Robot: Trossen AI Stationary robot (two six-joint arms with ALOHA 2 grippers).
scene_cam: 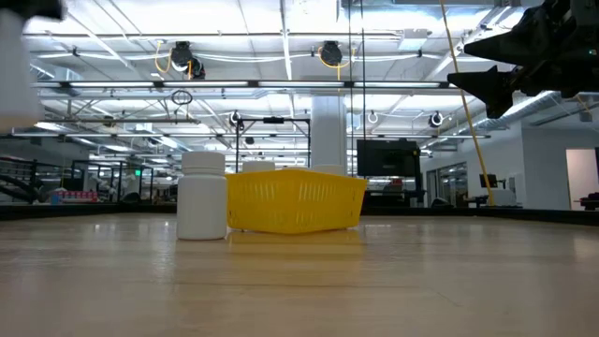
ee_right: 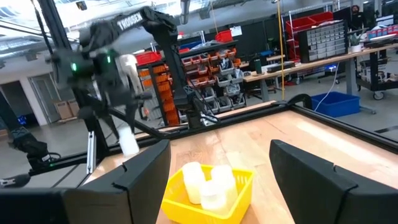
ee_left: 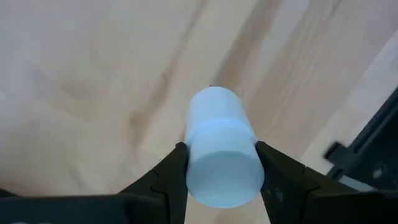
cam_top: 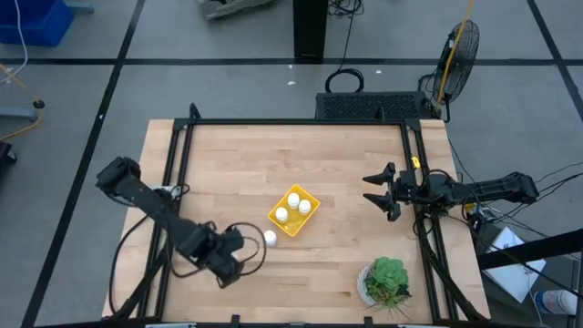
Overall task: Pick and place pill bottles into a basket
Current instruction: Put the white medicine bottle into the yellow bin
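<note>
My left gripper [ee_left: 222,177] is shut on a white pill bottle [ee_left: 217,137] near the table's front left [cam_top: 232,251]. The bottle also shows blurred at the low view's top left [scene_cam: 19,65]. The yellow basket [cam_top: 294,211] sits mid-table and holds three white bottles [cam_top: 293,199]. It also shows in the right wrist view [ee_right: 208,186]. Another white bottle [cam_top: 270,238] stands upright on the table beside the basket [scene_cam: 295,201], on its near-left side. It shows in the low view too [scene_cam: 201,197]. My right gripper [cam_top: 378,189] is open and empty, raised to the right of the basket. My left gripper pinches the bottle between its two fingers [ee_left: 171,171], on opposite sides of the end nearest the camera [ee_left: 224,163]. The bottle points away along the fingers, its far end toward the wood. It is lifted clear of the table.
A white pot with a green plant [cam_top: 387,282] stands at the table's front right. A black frame rail [cam_top: 301,121] runs along the table's edges. Bare wood lies across the far half of the table [cam_top: 273,159].
</note>
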